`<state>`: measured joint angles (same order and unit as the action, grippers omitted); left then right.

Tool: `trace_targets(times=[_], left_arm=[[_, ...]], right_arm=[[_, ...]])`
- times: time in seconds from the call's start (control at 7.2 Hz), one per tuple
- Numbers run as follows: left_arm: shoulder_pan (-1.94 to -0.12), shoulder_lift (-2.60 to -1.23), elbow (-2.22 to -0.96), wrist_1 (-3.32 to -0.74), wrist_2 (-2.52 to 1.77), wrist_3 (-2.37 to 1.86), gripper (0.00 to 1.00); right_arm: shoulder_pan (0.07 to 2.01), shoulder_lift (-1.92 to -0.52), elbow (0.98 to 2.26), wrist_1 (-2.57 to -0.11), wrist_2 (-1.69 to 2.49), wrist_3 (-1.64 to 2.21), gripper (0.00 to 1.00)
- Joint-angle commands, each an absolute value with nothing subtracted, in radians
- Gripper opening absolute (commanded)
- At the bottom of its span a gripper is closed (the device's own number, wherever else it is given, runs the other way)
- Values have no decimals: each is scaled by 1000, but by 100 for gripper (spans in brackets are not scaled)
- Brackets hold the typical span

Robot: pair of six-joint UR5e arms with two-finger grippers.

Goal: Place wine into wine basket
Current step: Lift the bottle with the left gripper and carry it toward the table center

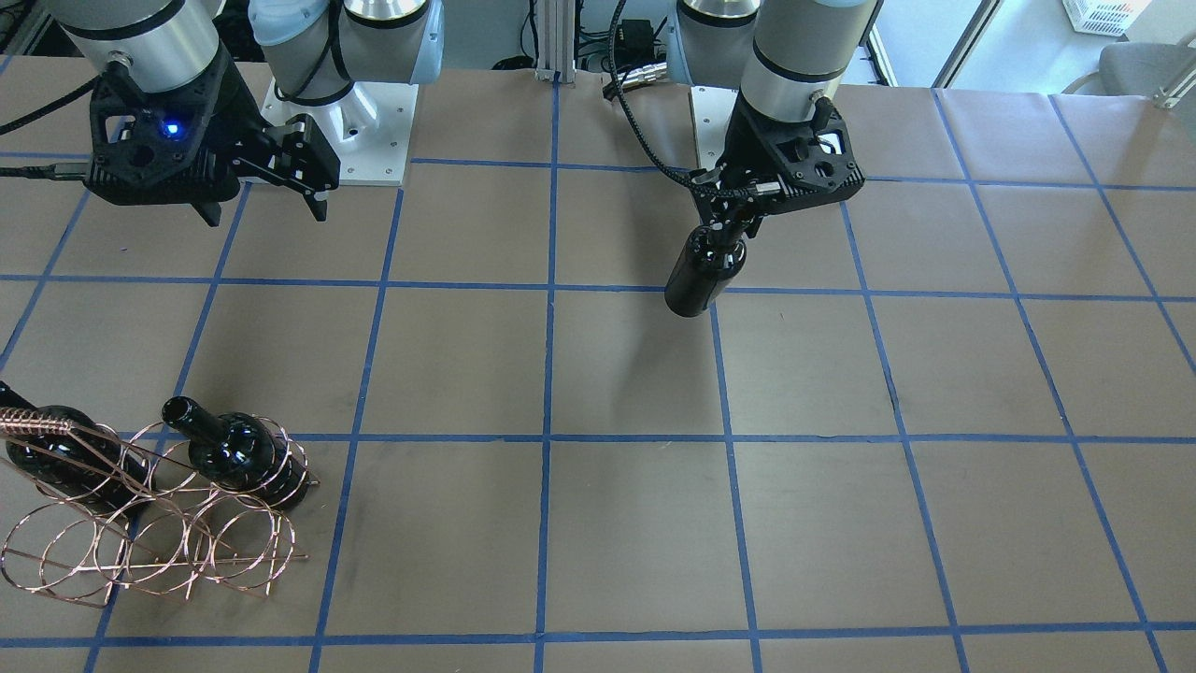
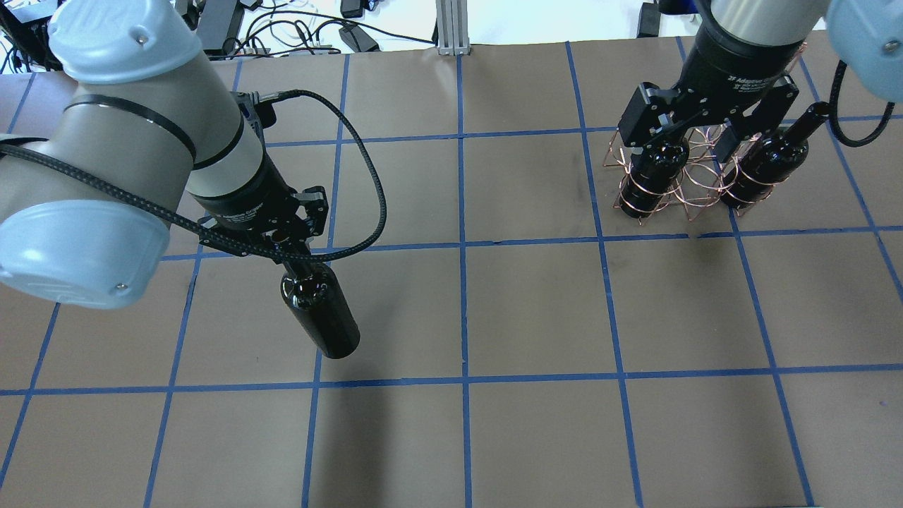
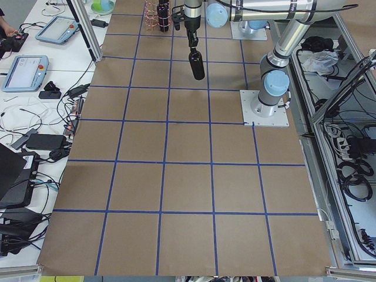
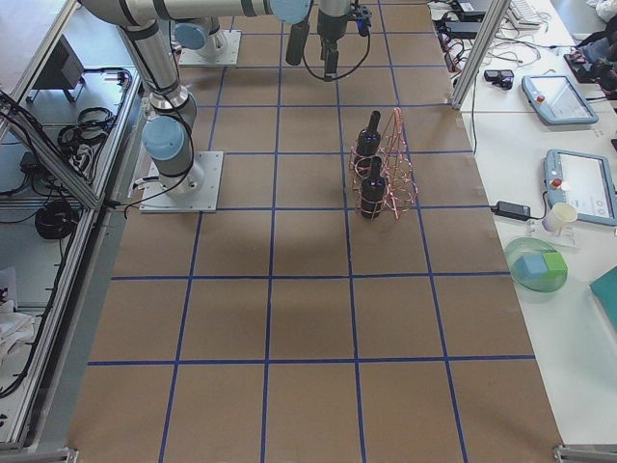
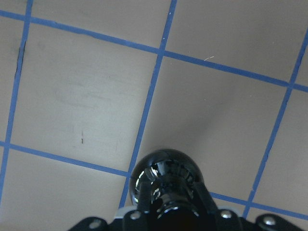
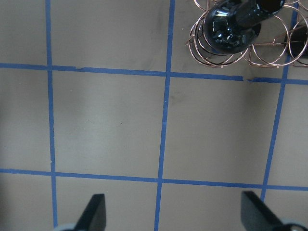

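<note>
My left gripper [image 2: 293,254] is shut on the neck of a dark glossy wine bottle [image 2: 321,310], which hangs tilted above the table. The front view shows this wine bottle [image 1: 699,271] clear of the surface, under the left gripper [image 1: 727,224]. From the left wrist camera I look down on the bottle's shoulder [image 5: 166,180]. The copper wire wine basket [image 2: 684,180] stands at the far right and holds two more bottles [image 1: 234,453] [image 1: 56,458]. My right gripper [image 2: 683,144] is open, near and above the basket. In its wrist view both fingers [image 6: 94,214] are wide apart with nothing between them.
Brown paper with a blue tape grid [image 2: 462,243] covers the table. The arm bases [image 1: 346,121] are bolted at the robot's side. Tablets and cables [image 3: 26,70] lie on side benches beyond the table's edge.
</note>
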<state>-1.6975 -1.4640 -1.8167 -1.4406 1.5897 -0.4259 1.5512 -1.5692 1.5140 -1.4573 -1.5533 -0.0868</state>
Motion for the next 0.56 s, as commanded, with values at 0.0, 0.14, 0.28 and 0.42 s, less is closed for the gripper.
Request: trace_targets(times=[0.0,0.14,0.28,0.42], left_arm=[[-1764,-1471,-1839,-1418,1627,-556,0],[-1773,-1468,-1847,-1395,1631,-558,0],[-1782,-1473,-1873,-1314,1684,-561,0],[-1792,-1470,-1903,-1290,1698,-604,0]], right_arm=[[1551,-1569,1514,-1457,-1554,-92,100],[1551,-1569,1514,-1457,-1555,-95,100],[1549,-1569,1514,-1457,-1555,-95,100],[1549,-1569,1516,-1456,-1557,-95,100]])
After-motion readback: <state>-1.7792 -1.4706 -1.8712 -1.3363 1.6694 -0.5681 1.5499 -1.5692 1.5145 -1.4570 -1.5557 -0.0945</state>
